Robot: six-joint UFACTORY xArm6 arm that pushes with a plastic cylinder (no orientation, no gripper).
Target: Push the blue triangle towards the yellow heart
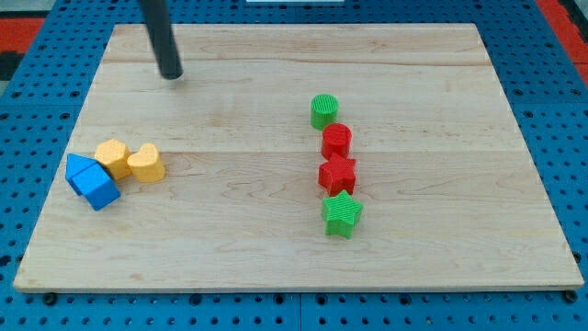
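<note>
The blue triangle (81, 167) lies at the view's left, touching a blue cube (98, 188) just below-right of it. The yellow heart (146, 163) sits a little to the right, with a yellow hexagon (112, 156) between it and the triangle, all close together. My tip (171, 74) rests on the board near the view's top left, well above and to the right of this cluster, touching no block.
A column of blocks stands right of centre: a green cylinder (323, 111), a red cylinder-like block (336, 141), a red star-like block (337, 175) and a green star (342, 213). The wooden board (441, 248) lies on a blue pegboard surface.
</note>
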